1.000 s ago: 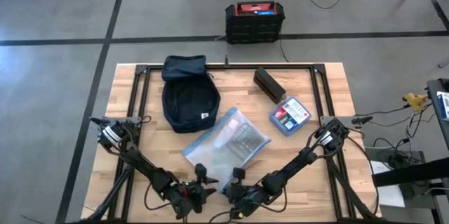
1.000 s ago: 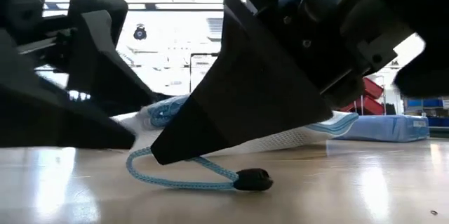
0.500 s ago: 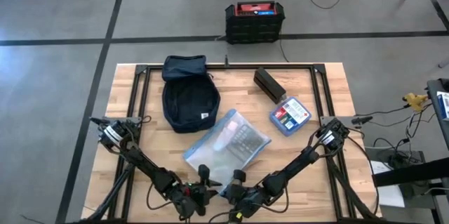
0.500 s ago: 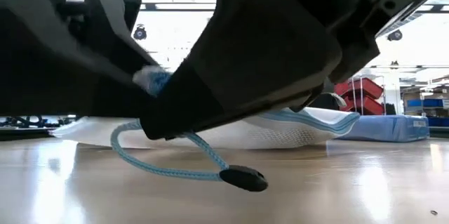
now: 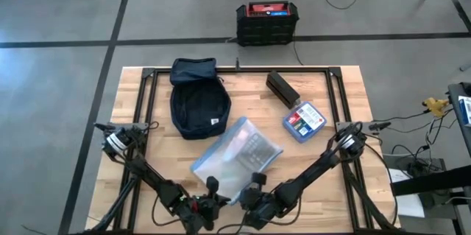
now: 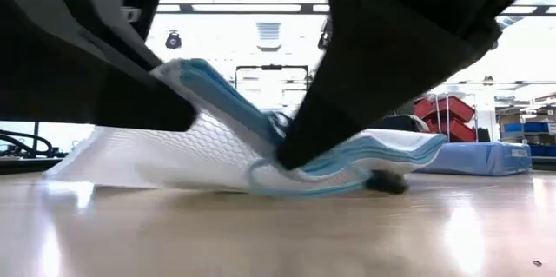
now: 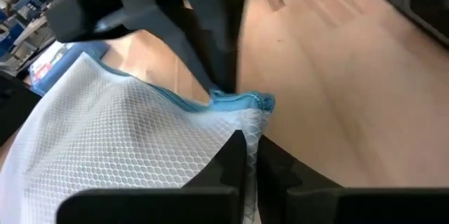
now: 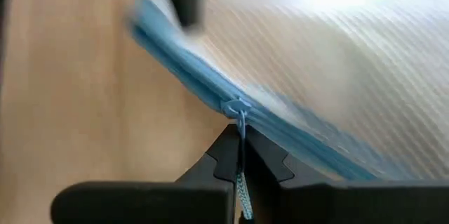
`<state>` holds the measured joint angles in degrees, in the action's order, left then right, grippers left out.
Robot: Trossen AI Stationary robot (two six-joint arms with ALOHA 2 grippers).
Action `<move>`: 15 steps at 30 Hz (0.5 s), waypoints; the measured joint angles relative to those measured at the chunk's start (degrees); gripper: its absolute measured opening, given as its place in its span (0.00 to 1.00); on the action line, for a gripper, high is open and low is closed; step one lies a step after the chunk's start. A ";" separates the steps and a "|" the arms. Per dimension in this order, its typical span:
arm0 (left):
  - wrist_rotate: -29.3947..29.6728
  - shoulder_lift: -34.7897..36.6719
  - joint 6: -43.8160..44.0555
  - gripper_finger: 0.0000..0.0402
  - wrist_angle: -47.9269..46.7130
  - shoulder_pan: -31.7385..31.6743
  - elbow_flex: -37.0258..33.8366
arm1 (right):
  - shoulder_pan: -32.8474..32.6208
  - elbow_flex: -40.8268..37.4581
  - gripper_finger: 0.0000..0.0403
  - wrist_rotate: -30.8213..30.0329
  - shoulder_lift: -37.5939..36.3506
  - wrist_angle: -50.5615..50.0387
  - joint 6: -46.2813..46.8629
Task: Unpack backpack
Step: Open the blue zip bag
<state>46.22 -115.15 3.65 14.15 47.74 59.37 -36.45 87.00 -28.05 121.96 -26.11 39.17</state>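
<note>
Grey concrete floor surrounded the wooden table (image 5: 309,154), and a black crate with a red top (image 5: 267,21) sat on the floor beyond its far edge. On the table the backpack (image 5: 199,102) lay toward eleven o'clock from the middle, dark navy, its flap turned back toward the far edge, well apart from both arms. A black box (image 5: 282,88) lay at about one o'clock, with a small blue box with a red label (image 5: 304,121) just beside it at two o'clock.

Near the middle, reaching toward six o'clock, lay a clear mesh pouch with blue zip trim (image 5: 237,154). Both arms met at its near edge. The left gripper (image 7: 250,155) had its fingers pressed together on the pouch's white mesh corner, next to the bunched blue trim. The right gripper (image 8: 239,155) was pinched tight on the blue zipper cord (image 8: 242,192) that hung from the slider (image 8: 237,106) on the zip.

From table height the pouch's near edge stood lifted off the wood between the two dark grippers, while its far end rested on the surface. Red bins (image 6: 447,114) showed in the room behind.
</note>
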 joint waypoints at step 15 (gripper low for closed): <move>7.39 4.40 33.76 0.00 -37.25 6.82 -0.11 | 1.73 -0.14 0.00 -1.55 -0.78 -41.78 10.25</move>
<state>53.61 -110.75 37.40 -23.10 54.57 59.27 -34.71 86.86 -29.60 121.19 -67.88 49.42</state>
